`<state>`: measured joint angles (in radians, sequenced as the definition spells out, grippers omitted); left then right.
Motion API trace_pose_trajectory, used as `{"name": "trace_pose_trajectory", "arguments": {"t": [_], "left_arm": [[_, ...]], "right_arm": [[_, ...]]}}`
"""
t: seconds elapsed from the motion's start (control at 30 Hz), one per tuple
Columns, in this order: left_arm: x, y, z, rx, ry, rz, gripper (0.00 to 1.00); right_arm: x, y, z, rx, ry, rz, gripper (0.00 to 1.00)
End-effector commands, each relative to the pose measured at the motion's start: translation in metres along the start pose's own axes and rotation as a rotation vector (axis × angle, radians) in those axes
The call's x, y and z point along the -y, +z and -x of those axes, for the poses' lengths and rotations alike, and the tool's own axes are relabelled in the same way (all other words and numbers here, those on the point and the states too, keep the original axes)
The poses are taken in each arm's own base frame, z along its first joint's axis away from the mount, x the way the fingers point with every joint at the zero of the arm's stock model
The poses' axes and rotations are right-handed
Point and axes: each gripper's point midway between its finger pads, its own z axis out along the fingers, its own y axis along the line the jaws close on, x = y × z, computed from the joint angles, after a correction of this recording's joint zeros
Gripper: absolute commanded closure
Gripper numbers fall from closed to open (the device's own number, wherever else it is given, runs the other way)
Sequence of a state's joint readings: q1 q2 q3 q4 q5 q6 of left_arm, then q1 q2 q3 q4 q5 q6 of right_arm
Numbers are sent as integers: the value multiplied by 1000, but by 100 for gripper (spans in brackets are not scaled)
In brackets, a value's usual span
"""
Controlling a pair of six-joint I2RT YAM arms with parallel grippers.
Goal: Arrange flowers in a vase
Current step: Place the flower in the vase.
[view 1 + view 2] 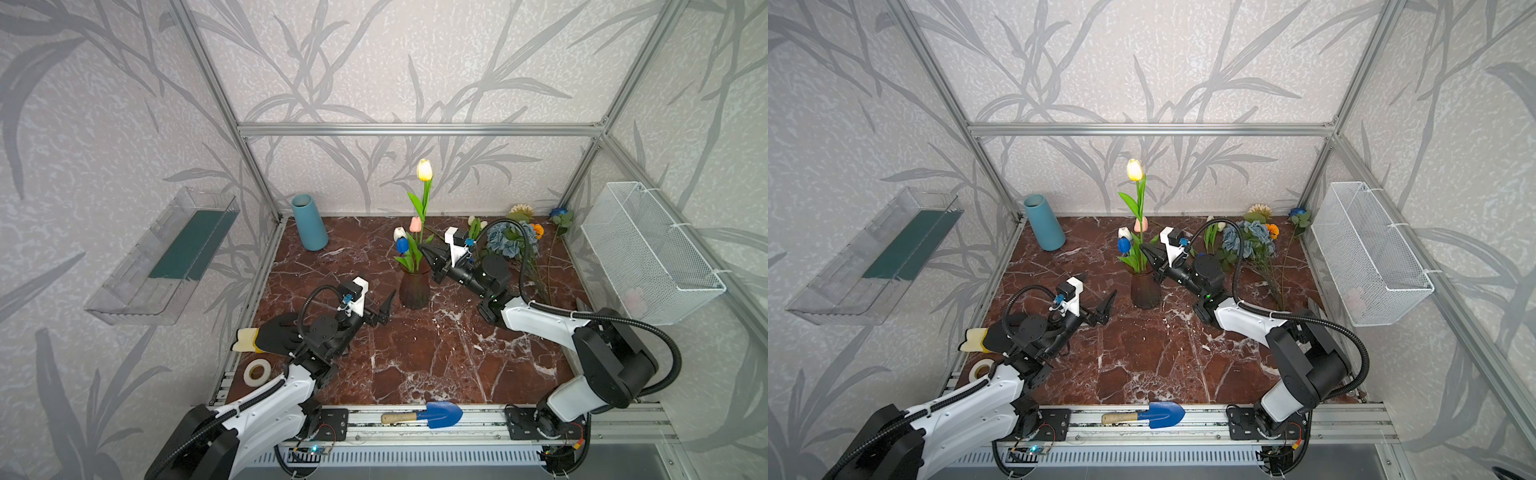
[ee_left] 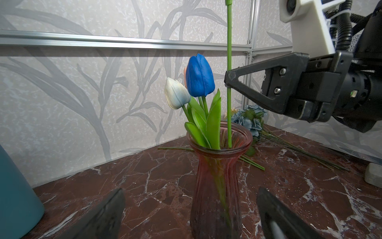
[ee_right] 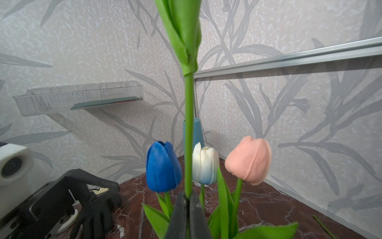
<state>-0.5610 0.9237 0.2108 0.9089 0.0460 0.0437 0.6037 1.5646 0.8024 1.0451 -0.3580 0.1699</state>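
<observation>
pink glass vase point(image 2: 217, 175) holds blue tulip point(image 2: 199, 75), white tulip point(image 2: 176, 96), pink tulip point(image 3: 249, 160); right gripper point(image 2: 227, 82) pinches the yellow tulip point(image 1: 424, 170) by its stem, foot inside the rim; left gripper point(image 1: 1099, 283) spread, empty; dusty-blue roses point(image 1: 505, 245) lie unplaced.

blue tulip point(image 2: 198, 76), pink glass vase point(image 2: 217, 186)

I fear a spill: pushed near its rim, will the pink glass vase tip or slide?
Likely tips: the vase is tall, narrow-necked, and the yellow tulip rises high above it. Its ribbed glass probably breaks if it falls.
</observation>
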Motion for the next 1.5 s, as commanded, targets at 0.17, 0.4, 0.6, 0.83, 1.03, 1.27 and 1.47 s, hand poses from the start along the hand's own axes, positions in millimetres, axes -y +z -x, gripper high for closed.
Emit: {"name": "trace_pose_trajectory", "arguments": {"t": [0.17,0.4,0.6,0.83,1.03,1.27,1.47], "left_arm": [[-2,1,-2,-4,10,11,1],[-2,2,-4,-5,10,13,1],[-3,2,-5,-10,7,17,1],[-2,2,-2,3,7,13,1],[0,0,9,28,3,2,1],[9,1,15,25,13,-52,1],[9,3,7,1,15,-54,1]], "right_arm": [[2,-4,-24,-80,-69,-31,99],[0,-11,-46,-185,-91,-54,79],[3,-24,-50,-217,-105,-96,70],[-1,-33,-25,-183,-139,-112,66],[0,-51,9,-144,-189,-172,63],[82,-85,19,-218,7,-414,61],[155,-114,-36,-548,190,-660,65]]}}
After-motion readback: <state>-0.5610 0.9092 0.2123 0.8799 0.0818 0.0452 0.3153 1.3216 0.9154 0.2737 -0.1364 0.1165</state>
